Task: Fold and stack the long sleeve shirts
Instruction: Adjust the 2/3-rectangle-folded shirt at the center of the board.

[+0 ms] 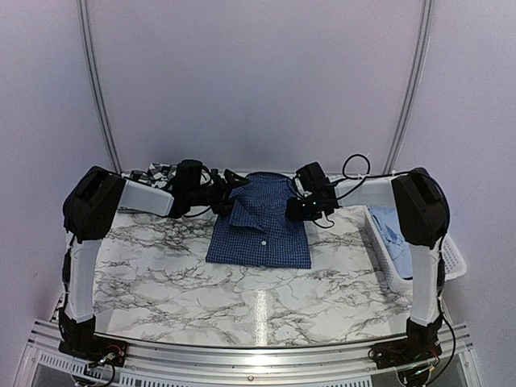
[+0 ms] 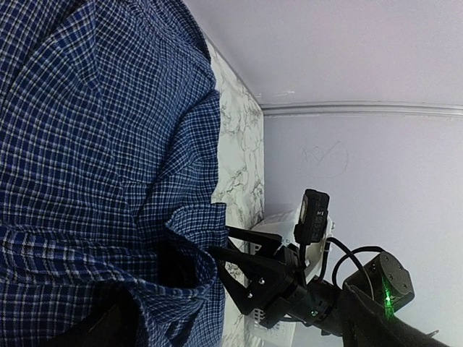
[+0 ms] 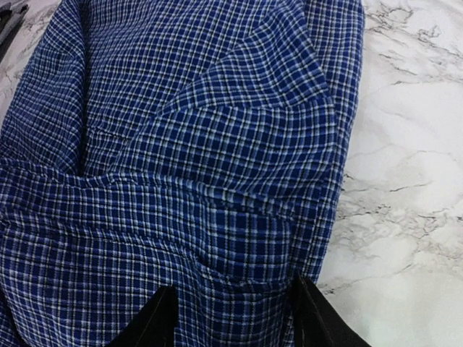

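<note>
- dark blue shirt (image 1: 260,230) lies mid counter (image 1: 161,266), already narrowed to a rough rectangle. Collar end is far from you, near hem is flat, and the far end is rumpled with loose folds.
- Step in hand, as I read it: the lengthwise fold of this first shirt. Sides look tucked in, but it is not yet halved and nothing is stacked.
- right claw (image 3: 235,316) is at the shirt's far right corner. It is half spread, tips apart with checked cloth between them, and no pinch shows.
- left claw (image 1: 232,192) is at the far left corner, spread wide. Cloth bunches close around it in its wrist view, but nothing is gripped.
- Next move probably calls for you to close both claws on the far corners at matching height. Then lift just enough and carry the collar end toward the near hem, keeping the edges square.
- Watch the rumple on the left side, since it could fold in crooked.
- plaid shirt (image 1: 157,172) sits at the far left behind the left arm.
- pale blue shirt (image 1: 393,230) is in the white basket (image 1: 451,266) on the right. Both are still waiting.
</note>
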Robot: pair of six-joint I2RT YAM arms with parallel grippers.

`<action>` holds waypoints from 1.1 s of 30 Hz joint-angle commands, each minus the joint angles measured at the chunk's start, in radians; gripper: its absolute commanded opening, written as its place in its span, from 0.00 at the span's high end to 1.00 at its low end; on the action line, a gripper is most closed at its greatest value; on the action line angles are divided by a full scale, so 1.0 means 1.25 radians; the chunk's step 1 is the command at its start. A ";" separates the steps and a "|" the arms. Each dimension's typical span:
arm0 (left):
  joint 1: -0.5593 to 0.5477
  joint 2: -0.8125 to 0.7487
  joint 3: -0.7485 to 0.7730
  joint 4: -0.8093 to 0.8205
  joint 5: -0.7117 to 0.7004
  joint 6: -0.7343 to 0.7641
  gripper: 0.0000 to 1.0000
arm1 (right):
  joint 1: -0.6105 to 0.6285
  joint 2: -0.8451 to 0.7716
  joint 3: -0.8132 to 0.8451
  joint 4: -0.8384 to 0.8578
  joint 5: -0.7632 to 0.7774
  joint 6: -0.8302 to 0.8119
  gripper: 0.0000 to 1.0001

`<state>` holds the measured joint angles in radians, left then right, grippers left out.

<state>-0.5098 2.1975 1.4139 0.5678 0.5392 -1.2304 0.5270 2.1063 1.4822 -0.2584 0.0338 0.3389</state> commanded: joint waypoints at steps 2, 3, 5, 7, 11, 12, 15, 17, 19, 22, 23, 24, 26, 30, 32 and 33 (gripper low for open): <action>-0.001 0.002 0.011 -0.026 -0.012 0.002 0.01 | -0.001 0.004 0.057 -0.008 0.006 -0.012 0.54; -0.001 -0.001 0.009 -0.031 -0.017 0.003 0.01 | -0.001 0.004 0.058 -0.005 0.006 -0.014 0.56; -0.001 -0.004 0.009 -0.040 -0.028 0.006 0.01 | -0.001 0.009 0.065 -0.005 0.009 -0.017 0.62; -0.001 -0.007 0.012 -0.041 -0.031 0.004 0.01 | -0.002 0.011 0.070 -0.009 0.014 -0.017 0.74; -0.001 -0.018 0.009 -0.043 -0.041 0.004 0.01 | -0.001 -0.014 0.063 -0.016 0.038 -0.013 0.93; -0.001 -0.022 0.005 -0.045 -0.045 0.005 0.01 | -0.001 -0.027 0.055 -0.015 0.051 -0.011 0.96; -0.001 -0.027 -0.001 -0.048 -0.058 0.004 0.01 | -0.001 -0.060 0.022 -0.003 0.085 -0.007 1.00; -0.001 -0.028 -0.004 -0.052 -0.067 0.002 0.01 | -0.002 -0.070 0.007 -0.002 0.106 0.001 1.00; -0.001 -0.029 -0.006 -0.054 -0.075 0.000 0.01 | -0.001 -0.078 -0.008 0.007 0.118 0.004 1.00; -0.001 -0.028 0.001 -0.056 -0.075 0.000 0.01 | -0.001 -0.064 0.005 0.006 0.093 -0.005 0.96; -0.001 -0.028 0.003 -0.057 -0.076 0.001 0.01 | -0.001 -0.059 0.016 -0.005 0.092 -0.004 0.94; -0.001 -0.030 0.004 -0.063 -0.080 0.003 0.01 | -0.001 -0.057 0.021 -0.010 0.094 -0.004 0.92; 0.000 -0.036 0.002 -0.074 -0.092 0.011 0.01 | -0.001 -0.064 0.024 -0.006 0.092 -0.006 0.85; 0.006 -0.048 0.002 -0.119 -0.132 0.038 0.01 | 0.001 -0.085 0.037 -0.026 0.096 -0.015 0.62; 0.009 -0.047 0.009 -0.134 -0.143 0.056 0.01 | 0.007 -0.104 0.038 -0.039 0.103 -0.018 0.55; 0.012 -0.047 0.013 -0.142 -0.144 0.065 0.01 | 0.011 -0.117 0.035 -0.040 0.103 -0.019 0.54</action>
<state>-0.5072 2.1872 1.4109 0.4572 0.4019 -1.2072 0.5285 2.0392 1.4796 -0.2787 0.1440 0.3225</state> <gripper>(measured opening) 0.988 0.434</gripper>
